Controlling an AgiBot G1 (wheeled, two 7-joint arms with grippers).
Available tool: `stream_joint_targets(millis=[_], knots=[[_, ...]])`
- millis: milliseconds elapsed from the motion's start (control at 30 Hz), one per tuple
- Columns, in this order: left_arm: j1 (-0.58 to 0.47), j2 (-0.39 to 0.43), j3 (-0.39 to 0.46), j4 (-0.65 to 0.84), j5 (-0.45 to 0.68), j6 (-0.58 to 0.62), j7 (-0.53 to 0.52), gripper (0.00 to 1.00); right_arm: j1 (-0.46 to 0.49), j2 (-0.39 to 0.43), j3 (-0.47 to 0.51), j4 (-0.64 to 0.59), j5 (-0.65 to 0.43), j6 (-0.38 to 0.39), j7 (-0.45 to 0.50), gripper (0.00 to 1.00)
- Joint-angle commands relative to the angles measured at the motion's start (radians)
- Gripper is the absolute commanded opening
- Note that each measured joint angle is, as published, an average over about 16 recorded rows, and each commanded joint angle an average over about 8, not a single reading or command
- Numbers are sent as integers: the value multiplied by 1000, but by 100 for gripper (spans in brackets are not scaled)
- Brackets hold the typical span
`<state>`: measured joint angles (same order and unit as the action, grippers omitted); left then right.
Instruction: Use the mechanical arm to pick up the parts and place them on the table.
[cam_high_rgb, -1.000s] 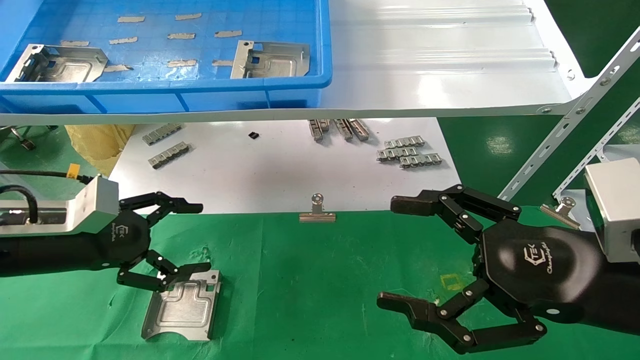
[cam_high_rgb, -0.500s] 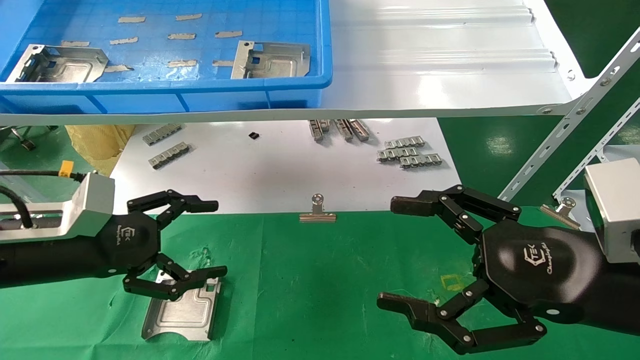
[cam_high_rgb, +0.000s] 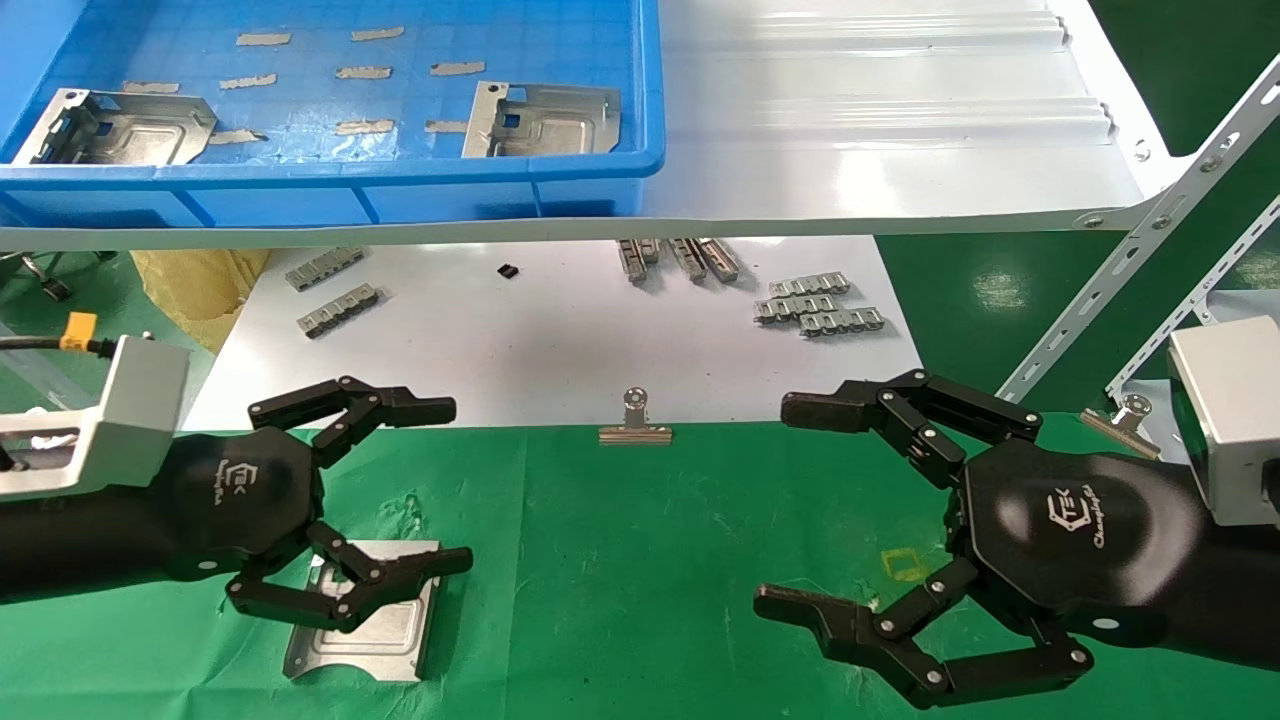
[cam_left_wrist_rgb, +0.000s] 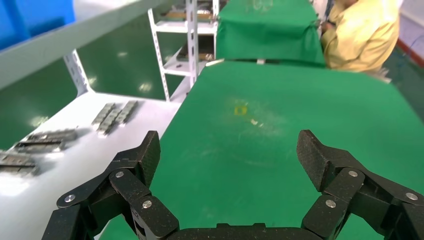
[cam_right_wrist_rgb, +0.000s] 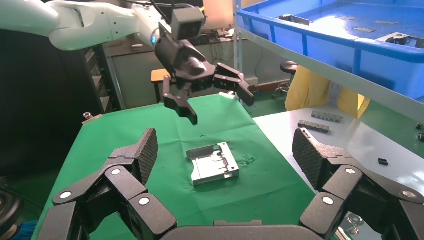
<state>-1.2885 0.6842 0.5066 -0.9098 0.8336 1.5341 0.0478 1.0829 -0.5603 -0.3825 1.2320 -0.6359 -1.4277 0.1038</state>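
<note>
One silver stamped plate (cam_high_rgb: 385, 630) lies flat on the green cloth table (cam_high_rgb: 620, 560) at the front left; it also shows in the right wrist view (cam_right_wrist_rgb: 214, 163). My left gripper (cam_high_rgb: 445, 485) hangs well above the plate's far end, open and empty, clear of it in the right wrist view (cam_right_wrist_rgb: 210, 95). The left wrist view shows its spread fingers (cam_left_wrist_rgb: 230, 155) over bare green cloth. My right gripper (cam_high_rgb: 790, 505) is open and empty above the cloth at the front right (cam_right_wrist_rgb: 225, 150). Two more plates (cam_high_rgb: 120, 125) (cam_high_rgb: 545, 118) lie in the blue bin (cam_high_rgb: 330, 180) on the shelf.
A glossy white sheet (cam_high_rgb: 560, 340) behind the cloth carries small toothed strips (cam_high_rgb: 815, 305) (cam_high_rgb: 330, 290). A binder clip (cam_high_rgb: 635, 420) sits at its front edge, another (cam_high_rgb: 1125, 415) at the right. The white ribbed shelf (cam_high_rgb: 880, 130) overhangs, braced by a perforated angle bar (cam_high_rgb: 1130, 260).
My left hand has come off the plate's far edge, shifted a little to the right and spread its fingers wider. The plate stays lying on the cloth. The right arm has not moved.
</note>
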Motion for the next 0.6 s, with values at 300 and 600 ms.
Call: stream_joint_targets(millis=[300,600], knots=[[99,-34,-105,-174,-48,-18,-109,100,0,0,0,0,0,0,0,100],[187,-64,-198,-327,-90,-34,-206,100,0,0,0,0,0,0,0,100]])
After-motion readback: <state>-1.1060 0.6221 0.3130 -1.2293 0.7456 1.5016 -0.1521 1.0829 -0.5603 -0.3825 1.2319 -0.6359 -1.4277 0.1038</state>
